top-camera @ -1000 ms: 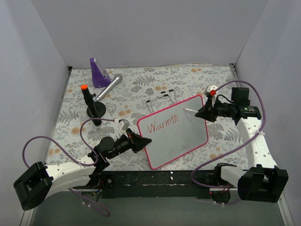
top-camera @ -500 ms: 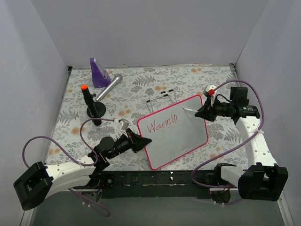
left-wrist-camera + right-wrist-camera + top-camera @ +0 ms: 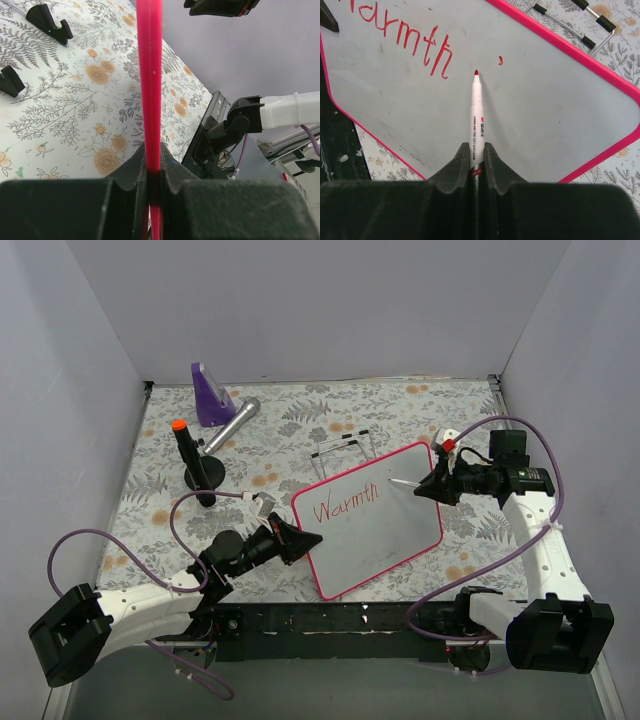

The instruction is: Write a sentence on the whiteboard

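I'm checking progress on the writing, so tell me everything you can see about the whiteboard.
The whiteboard is a small glossy white rectangle in a pink-red, round-cornered frame. It sits skewed on the floral table, one corner toward the arm bases; whether fully flat I cannot tell. Red lettering reading "Warmth" crosses its upper left, a small red dot just past it. The left gripper is shut on the frame's left edge. The right gripper holds a red-tipped marker aimed at the surface beside the word.

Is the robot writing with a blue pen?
No, the marker held by the right gripper has a red tip, and the lettering on the whiteboard is red.
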